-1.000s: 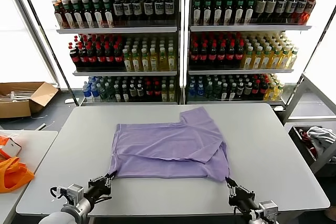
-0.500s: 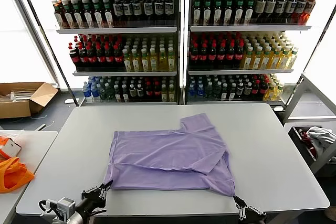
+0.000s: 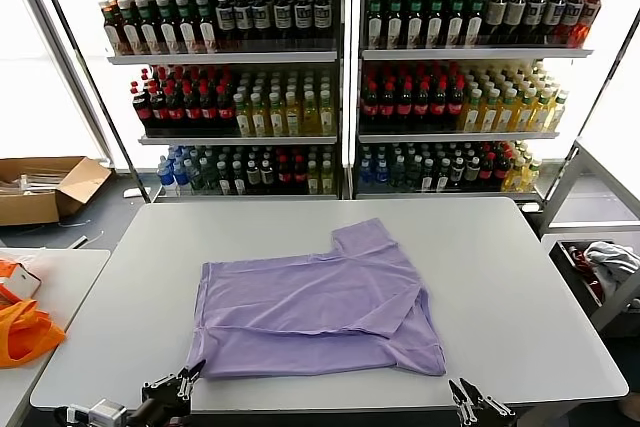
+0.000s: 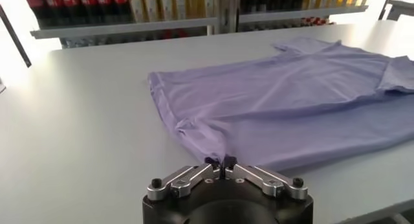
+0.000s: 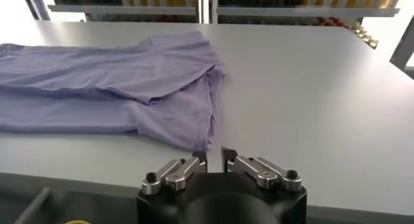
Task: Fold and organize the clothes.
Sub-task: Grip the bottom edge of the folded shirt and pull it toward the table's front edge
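Note:
A lavender T-shirt (image 3: 310,302) lies partly folded on the grey table (image 3: 520,277), one sleeve pointing toward the shelves. My left gripper (image 3: 188,375) sits at the table's near edge, shut on the shirt's near-left hem corner. In the left wrist view the cloth (image 4: 291,96) runs away from the pinched jaws of the left gripper (image 4: 220,160). My right gripper (image 3: 466,394) is low at the near edge, just off the shirt's near-right corner. In the right wrist view the right gripper (image 5: 214,155) is open with a bare gap, and the shirt (image 5: 129,83) ends just beyond one finger.
Tall shelves of bottles (image 3: 340,77) stand behind the table. An orange bag (image 3: 25,332) lies on a side table at the left, with a cardboard box (image 3: 45,187) on the floor beyond. A bin with cloth (image 3: 600,267) stands at the right.
Both grippers drew back toward the table's near edge, dragging the shirt closer. The right gripper has let go of the near-right corner and opened. The left keeps its grip.

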{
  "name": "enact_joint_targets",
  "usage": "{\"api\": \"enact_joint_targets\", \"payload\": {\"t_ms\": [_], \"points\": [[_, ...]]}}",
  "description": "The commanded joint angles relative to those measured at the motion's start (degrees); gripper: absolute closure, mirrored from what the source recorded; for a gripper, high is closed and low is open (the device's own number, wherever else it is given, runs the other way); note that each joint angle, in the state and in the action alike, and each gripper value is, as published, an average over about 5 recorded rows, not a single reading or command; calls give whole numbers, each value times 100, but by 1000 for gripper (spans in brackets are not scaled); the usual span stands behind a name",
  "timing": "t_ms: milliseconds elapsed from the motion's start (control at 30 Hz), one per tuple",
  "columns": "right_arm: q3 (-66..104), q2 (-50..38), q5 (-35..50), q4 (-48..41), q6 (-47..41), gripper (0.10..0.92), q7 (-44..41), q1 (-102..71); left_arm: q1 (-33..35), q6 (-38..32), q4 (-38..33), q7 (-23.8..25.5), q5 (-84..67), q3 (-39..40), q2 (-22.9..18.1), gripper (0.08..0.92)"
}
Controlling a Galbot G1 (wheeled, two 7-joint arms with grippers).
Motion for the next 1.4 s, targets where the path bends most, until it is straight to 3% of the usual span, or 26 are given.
{"api": "enact_joint_targets", "payload": {"t_ms": [33,167,233,833,1400], "points": [[-218,25,51,-109,-260,551,242,696,47,-30,-114,12,-11,-53,24,904],[-388,58,55,-337,-312,444,291,883,5,-40,-64,28,26,-7,5,904],[-459,93,57,-445,-277,438,276,913,-23,-45,-33,32,40,14,-8,904],[-603,89,237,-770,-209,911,135,1020,-101,-52,66,77,45,24,4,904],[-142,55,351,-99,-344,920,32,16,151,-120,-10,253,-29,-308,174,904]]}}
